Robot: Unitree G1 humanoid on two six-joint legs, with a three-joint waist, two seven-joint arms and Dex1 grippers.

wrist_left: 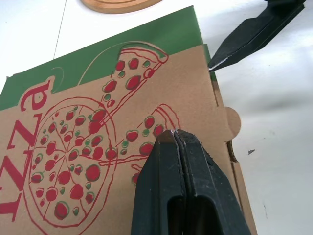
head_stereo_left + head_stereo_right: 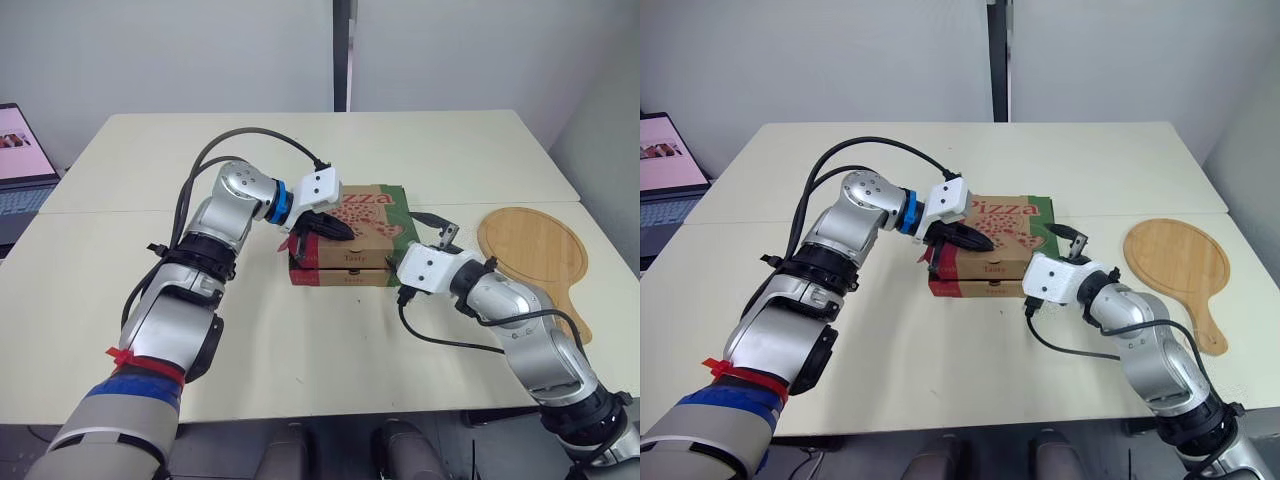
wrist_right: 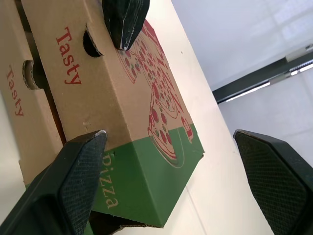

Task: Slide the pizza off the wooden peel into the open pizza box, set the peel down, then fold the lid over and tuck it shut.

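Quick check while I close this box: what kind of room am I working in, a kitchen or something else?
Most likely an office or lab room rather than a kitchen. The signs are plain pale tables pushed together, bare white walls and an open laptop at the left edge.

Lid [image 2: 366, 216] hides box [image 2: 345, 271] interior (laptop [image 2: 18, 160] cropped).

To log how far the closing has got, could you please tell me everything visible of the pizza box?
The pizza box is brown cardboard with a green band, a red pizza drawing and "Tasty" on its front flap. It lies on the table, lid folded down, the flap part-way tucked behind the base's front wall. The shut left end effector rests on the lid; the open right end effector spans its right corner.
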